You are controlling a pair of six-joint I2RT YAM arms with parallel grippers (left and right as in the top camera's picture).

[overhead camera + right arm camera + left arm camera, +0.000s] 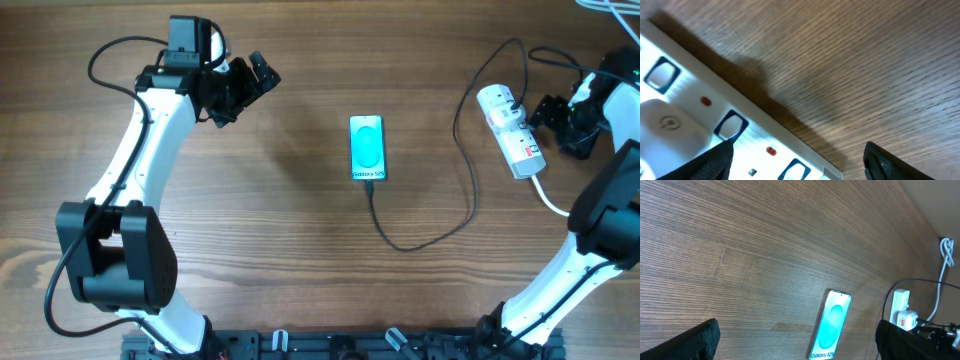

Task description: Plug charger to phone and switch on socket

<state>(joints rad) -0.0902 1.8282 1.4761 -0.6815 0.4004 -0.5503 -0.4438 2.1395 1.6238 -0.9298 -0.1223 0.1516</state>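
Observation:
The phone (367, 148) lies flat mid-table with its cyan screen up; it also shows in the left wrist view (829, 328). The thin black charger cable (440, 232) runs from the phone's near end, loops right and up to a white plug in the socket strip (510, 130). The connector appears seated in the phone. The strip fills the lower left of the right wrist view (715, 120), with red marks and switches showing. My left gripper (252, 80) is open and empty, far left of the phone. My right gripper (552, 115) is open, just right of the strip.
The strip's thick white cord (552, 205) trails off toward the right arm's base. A white cable hangs at the far right of the left wrist view (946, 260). The table is bare wood between the left arm and the phone.

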